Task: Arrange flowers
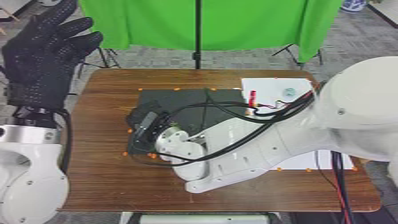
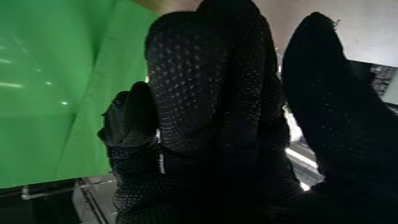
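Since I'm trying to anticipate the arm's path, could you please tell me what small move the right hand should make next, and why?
I would probably ease the right hand across toward the small red item on the white sheet: its fingers are straight and seem to hold nothing, and it is over the dark mat's left part, away from that item.

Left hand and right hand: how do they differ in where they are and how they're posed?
In the head view, the left hand is off the table's left side, while the right hand is over the black mat.
The left hand points toward the far side; the right hand points leftward across the mat.
The right hand's fingers are slightly more open than the left hand's.
Both wear black gloves.
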`<move>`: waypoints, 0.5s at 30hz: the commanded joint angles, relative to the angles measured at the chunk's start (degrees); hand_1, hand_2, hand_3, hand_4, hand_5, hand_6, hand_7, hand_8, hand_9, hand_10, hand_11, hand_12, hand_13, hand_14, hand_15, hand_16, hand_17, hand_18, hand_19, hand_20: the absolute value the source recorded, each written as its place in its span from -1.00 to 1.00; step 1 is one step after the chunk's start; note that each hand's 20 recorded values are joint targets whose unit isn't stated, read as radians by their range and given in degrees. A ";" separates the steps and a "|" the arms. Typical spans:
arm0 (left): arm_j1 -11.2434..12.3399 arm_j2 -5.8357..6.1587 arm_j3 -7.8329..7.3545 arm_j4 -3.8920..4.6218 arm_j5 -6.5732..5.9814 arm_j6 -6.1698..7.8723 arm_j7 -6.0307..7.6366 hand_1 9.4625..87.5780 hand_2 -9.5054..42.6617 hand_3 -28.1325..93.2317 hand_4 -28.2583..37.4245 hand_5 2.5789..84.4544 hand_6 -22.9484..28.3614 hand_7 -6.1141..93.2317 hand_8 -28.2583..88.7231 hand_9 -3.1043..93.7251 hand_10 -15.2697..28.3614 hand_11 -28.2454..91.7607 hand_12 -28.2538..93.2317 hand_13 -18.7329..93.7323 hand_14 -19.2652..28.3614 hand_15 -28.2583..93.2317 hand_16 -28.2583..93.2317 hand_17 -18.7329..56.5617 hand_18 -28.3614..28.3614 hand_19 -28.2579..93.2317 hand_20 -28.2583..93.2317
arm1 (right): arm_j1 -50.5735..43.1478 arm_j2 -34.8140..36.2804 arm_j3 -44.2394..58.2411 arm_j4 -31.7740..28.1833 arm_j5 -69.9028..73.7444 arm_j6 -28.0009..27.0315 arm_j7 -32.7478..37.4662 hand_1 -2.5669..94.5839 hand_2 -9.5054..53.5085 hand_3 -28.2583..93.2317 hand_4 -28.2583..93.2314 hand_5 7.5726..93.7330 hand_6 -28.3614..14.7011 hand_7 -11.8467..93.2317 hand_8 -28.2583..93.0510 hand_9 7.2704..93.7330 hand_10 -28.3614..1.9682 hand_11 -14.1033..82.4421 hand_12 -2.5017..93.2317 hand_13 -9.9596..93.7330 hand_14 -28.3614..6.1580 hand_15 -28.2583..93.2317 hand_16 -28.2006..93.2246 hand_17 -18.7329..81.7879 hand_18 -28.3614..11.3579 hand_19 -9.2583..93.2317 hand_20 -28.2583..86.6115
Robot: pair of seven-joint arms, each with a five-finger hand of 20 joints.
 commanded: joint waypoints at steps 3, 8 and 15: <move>10.76 -7.06 -8.26 -0.54 2.60 -0.74 -8.23 -0.69 -0.17 0.70 -1.00 -0.19 0.31 -0.61 -0.67 -0.30 0.64 -0.03 -0.38 -0.23 0.98 0.40 -0.74 -0.66 0.90 0.61 -0.38 | -3.77 10.28 11.23 -4.92 -2.53 -3.12 -2.17 -0.16 -1.00 0.72 -1.00 0.46 0.42 -0.44 -0.72 0.89 0.33 -0.09 -0.57 0.78 0.35 0.38 -0.22 0.24 -0.53 1.00 -0.04; 17.97 -10.82 -12.27 -0.07 0.51 0.79 -6.35 -0.69 -0.18 0.70 -1.00 -0.19 0.31 -0.61 -0.67 -0.30 0.64 -0.03 -0.38 -0.23 0.97 0.40 -0.74 -0.66 0.90 0.61 -0.38 | -11.85 19.45 22.47 -8.73 -3.48 -8.49 -2.78 -0.21 -1.00 0.72 -1.00 0.35 0.37 -0.44 -0.75 0.77 0.23 -0.10 -0.58 0.71 0.28 0.37 -0.23 0.18 -0.55 0.98 -0.08; 21.39 -13.83 -14.45 -0.62 0.93 0.53 -7.09 -0.69 -0.18 0.70 -1.00 -0.19 0.30 -0.61 -0.67 -0.31 0.64 -0.04 -0.38 -0.24 0.96 0.39 -0.73 -0.67 0.89 0.60 -0.38 | -23.87 31.00 35.79 -12.47 -5.70 -9.78 0.13 -0.24 -1.00 0.72 -1.00 0.26 0.30 -0.45 -0.74 0.61 0.09 -0.18 -0.62 0.62 0.15 0.36 -0.26 0.12 -0.59 0.94 -0.14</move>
